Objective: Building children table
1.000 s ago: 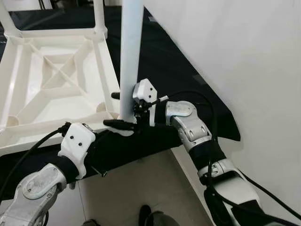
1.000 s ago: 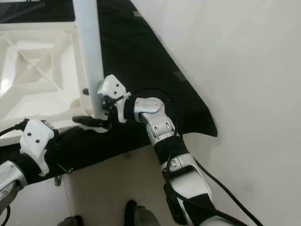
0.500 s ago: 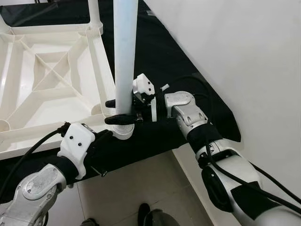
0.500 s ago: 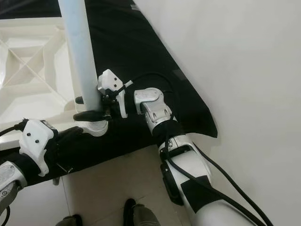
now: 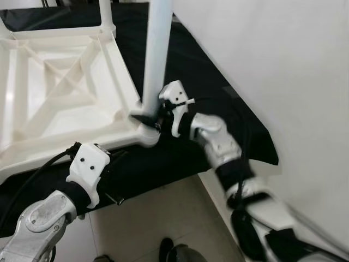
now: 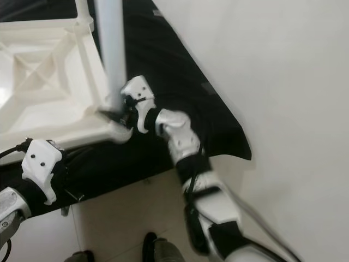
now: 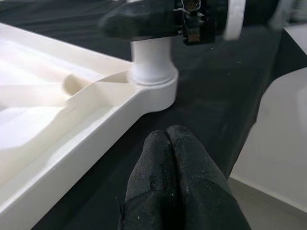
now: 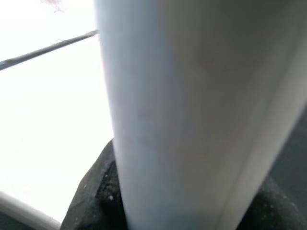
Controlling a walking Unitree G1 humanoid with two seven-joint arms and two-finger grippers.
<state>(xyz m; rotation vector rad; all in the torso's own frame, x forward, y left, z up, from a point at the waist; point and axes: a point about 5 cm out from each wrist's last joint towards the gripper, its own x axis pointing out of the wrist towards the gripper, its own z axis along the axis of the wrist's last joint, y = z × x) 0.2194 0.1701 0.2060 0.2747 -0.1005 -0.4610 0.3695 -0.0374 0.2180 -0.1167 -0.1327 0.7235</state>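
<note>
The black cloth [image 5: 191, 71] covers the work surface beside a white wall [image 5: 283, 65], and the white tabletop [image 5: 60, 98] lies on it upside down, ribbed underside up, with its near corner toward the robot. A white table leg [image 5: 156, 49] stands nearly upright with its lower end in the corner socket [image 5: 146, 132] of the tabletop; a second leg [image 5: 106, 15] stands at the far corner. The right gripper [image 5: 148, 115] is clenched around the leg just above the socket, its fingers [image 8: 96, 191] wrapped on both sides of the tube as seen in the right wrist view. The left gripper [image 7: 173, 158] is held above the cloth just in front of the same corner, apart from the tabletop, with its fingertips pressed together and holding nothing. The parts appear to be moulded plastic: likely light and stiff, with a smooth surface that could slip under a side load. Judged from this, the leg is best held low, close to the socket, where a downward push acts along its axis; a hold high on the tube would tend to lever it out of line. The tabletop is best steadied at its rim or a rib.
</note>
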